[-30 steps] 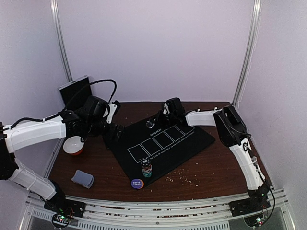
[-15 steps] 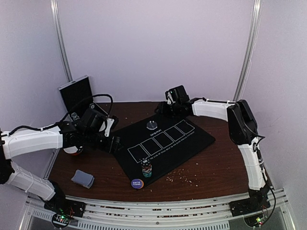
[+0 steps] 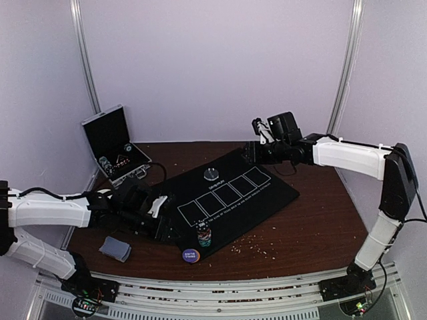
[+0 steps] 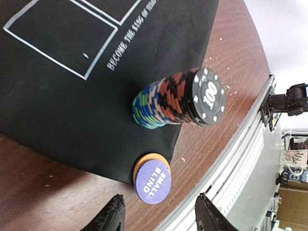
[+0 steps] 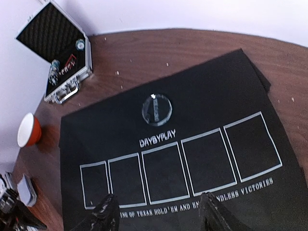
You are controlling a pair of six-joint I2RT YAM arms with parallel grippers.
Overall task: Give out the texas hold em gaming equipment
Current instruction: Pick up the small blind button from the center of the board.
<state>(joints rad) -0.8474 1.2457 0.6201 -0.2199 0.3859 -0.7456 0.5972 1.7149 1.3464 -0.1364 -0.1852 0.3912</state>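
Observation:
A leaning stack of multicoloured poker chips (image 4: 180, 98) stands on the near edge of the black mat (image 3: 227, 197). A purple "small blind" disc (image 4: 153, 180) lies on an orange disc just off that edge. My left gripper (image 4: 159, 219) hovers open just short of the purple disc, which is not between the fingers. In the top view the left gripper (image 3: 162, 223) is left of the chip stack (image 3: 203, 236). A clear disc (image 5: 156, 109) rests on the mat's far side. My right gripper (image 5: 159, 214) hangs open and empty above the mat. A grey-blue deck of cards (image 3: 115, 249) lies front left.
A silver case (image 3: 113, 143) stands open at the back left with small items inside. A red-and-white bowl (image 5: 29, 131) sits left of the mat. Crumbs dot the wood near the front edge. The aluminium rail (image 4: 240, 159) runs close past the purple disc.
My left arm swung from the bowl toward the front, ending beside the chip stack, its jaws narrowing. My right gripper opened, left the clear disc on the mat and drew back right.

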